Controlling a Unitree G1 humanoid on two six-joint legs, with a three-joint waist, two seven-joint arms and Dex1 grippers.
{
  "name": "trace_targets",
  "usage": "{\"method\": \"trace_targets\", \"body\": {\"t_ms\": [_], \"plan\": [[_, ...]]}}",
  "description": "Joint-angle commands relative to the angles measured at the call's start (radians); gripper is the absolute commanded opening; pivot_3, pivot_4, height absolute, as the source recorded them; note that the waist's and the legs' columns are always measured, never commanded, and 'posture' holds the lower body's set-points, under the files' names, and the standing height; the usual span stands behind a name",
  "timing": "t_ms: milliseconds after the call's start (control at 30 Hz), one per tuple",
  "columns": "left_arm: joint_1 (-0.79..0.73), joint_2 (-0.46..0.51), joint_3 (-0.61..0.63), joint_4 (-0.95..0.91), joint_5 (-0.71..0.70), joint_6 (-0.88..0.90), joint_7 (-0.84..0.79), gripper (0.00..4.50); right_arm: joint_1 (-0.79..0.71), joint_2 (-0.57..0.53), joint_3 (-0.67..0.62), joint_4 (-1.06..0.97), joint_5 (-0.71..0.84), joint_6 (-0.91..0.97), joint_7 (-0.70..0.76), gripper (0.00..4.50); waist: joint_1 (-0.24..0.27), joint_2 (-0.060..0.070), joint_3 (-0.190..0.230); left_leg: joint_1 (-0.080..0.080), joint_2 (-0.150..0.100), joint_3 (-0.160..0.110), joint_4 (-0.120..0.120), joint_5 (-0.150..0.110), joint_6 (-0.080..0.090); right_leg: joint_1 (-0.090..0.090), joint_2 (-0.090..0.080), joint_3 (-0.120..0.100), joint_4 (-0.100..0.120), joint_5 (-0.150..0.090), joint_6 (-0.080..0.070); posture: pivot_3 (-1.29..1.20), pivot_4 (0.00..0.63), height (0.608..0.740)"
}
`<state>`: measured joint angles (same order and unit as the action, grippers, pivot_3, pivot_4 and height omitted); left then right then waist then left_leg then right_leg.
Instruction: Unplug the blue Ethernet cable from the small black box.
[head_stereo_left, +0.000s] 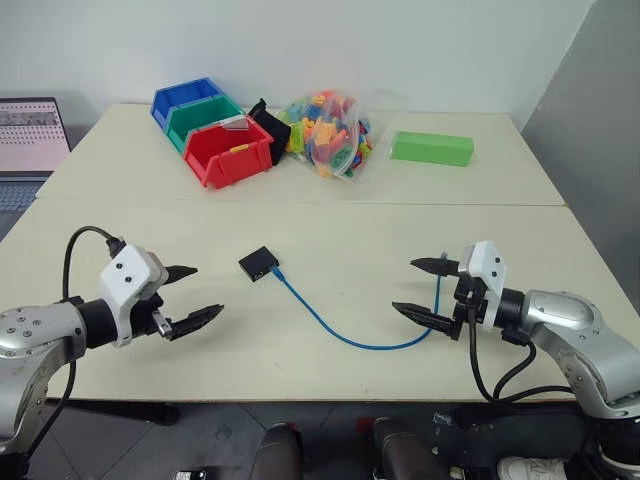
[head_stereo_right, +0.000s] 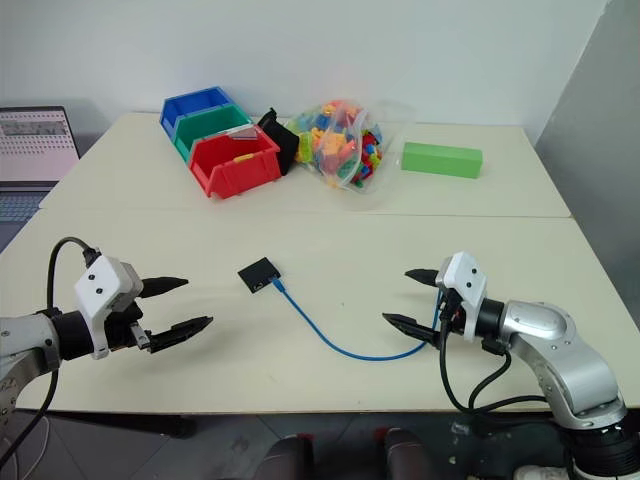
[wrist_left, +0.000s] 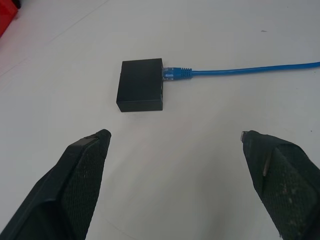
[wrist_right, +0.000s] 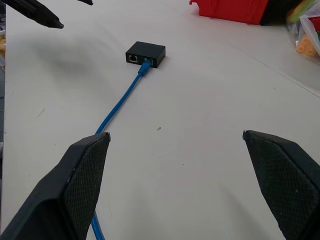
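Left end effector and right end effector gape, empty.

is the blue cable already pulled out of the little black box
No, the blue Ethernet cable still has its plug seated in the side of the small black box in the left wrist view.

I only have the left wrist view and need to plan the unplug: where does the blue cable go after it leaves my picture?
Observer: The blue Ethernet cable curves across the table toward the right gripper, which is open with nothing in it.
Operator: Does the small black box have any other port?
Observer: Yes, the right wrist view shows a second, empty port on the small black box beside the plugged one.
Operator: Anything else near the box?
Observer: No; the red bin and the bag of colourful bricks sit well away, toward the table's far side.
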<state>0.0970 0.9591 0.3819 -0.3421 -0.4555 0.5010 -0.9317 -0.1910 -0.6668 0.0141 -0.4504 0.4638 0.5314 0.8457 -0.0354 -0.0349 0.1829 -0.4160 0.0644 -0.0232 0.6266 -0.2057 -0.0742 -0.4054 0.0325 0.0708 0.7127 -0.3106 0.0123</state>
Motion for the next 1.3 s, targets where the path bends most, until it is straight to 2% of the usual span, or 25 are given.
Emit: {"method": "trace_targets", "body": {"t_ms": [33, 367, 467, 667, 867, 967, 1100, 1300], "plan": [[-0.015, 0.012, 0.036, -0.033, -0.018, 0.008, -0.004, 4.46, -0.020, -0.005, -0.019, -0.009, 0.014, -0.009, 0.005, 4.50, 0.000, 0.000, 0.000, 0.000, 0.000, 0.000, 0.000, 0.000, 0.000, 0.000, 0.000, 0.000, 0.000, 0.000, 0.000, 0.00, 0.150, 0.740], [-0.023, 0.007, 0.024, -0.031, -0.004, 0.003, 0.005, 4.46, -0.031, 0.042, 0.044, -0.030, 0.008, 0.014, -0.022, 4.50, 0.000, 0.000, 0.000, 0.000, 0.000, 0.000, 0.000, 0.000, 0.000, 0.000, 0.000, 0.000, 0.000, 0.000, 0.000, 0.00, 0.150, 0.740], [-0.013, 0.009, 0.011, -0.032, 0.005, -0.004, -0.002, 4.46, -0.069, 0.121, 0.152, -0.007, -0.039, 0.020, -0.067, 4.50, -0.003, 0.000, 0.000, 0.000, 0.000, 0.000, 0.000, 0.000, 0.000, 0.000, 0.000, 0.000, 0.000, 0.000, 0.000, 0.00, 0.150, 0.740], [-0.003, 0.008, -0.015, -0.020, 0.005, -0.054, -0.063, 4.46, -0.186, 0.322, 0.392, 0.182, -0.249, 0.007, -0.205, 4.50, -0.017, 0.000, 0.000, 0.000, 0.000, 0.000, 0.000, 0.000, 0.000, -0.001, 0.001, 0.000, 0.001, 0.000, 0.000, 0.00, 0.150, 0.740], [-0.006, 0.014, -0.015, -0.005, -0.013, -0.069, -0.125, 4.46, -0.280, 0.500, 0.482, 0.381, -0.356, 0.006, -0.294, 4.50, -0.018, 0.000, 0.000, -0.001, 0.000, 0.000, 0.000, 0.000, 0.000, -0.001, 0.000, 0.000, 0.001, 0.000, 0.000, 0.00, 0.150, 0.740], [-0.001, 0.009, -0.010, -0.001, -0.009, -0.074, -0.135, 4.46, -0.295, 0.549, 0.492, 0.448, -0.386, 0.017, -0.319, 4.50, -0.017, 0.000, 0.000, -0.001, 0.000, 0.000, 0.000, 0.000, 0.000, -0.001, 0.000, 0.000, 0.001, 0.000, 0.000, 0.00, 0.150, 0.740], [0.008, 0.002, -0.007, 0.005, -0.003, -0.085, -0.142, 4.50, -0.289, 0.571, 0.494, 0.466, -0.412, 0.040, -0.335, 3.82, -0.019, 0.000, 0.000, 0.000, 0.000, 0.000, 0.000, 0.000, 0.000, -0.001, 0.000, 0.000, 0.001, 0.000, 0.000, 0.00, 0.150, 0.740], [0.006, -0.002, -0.014, 0.028, 0.007, -0.106, -0.144, 4.50, -0.279, 0.558, 0.499, 0.454, -0.440, 0.053, -0.325, 2.28, -0.019, 0.000, 0.000, 0.000, 0.001, 0.000, 0.000, 0.000, 0.000, -0.001, 0.000, 0.000, 0.001, 0.000, 0.000, 0.00, 0.150, 0.740]]}}
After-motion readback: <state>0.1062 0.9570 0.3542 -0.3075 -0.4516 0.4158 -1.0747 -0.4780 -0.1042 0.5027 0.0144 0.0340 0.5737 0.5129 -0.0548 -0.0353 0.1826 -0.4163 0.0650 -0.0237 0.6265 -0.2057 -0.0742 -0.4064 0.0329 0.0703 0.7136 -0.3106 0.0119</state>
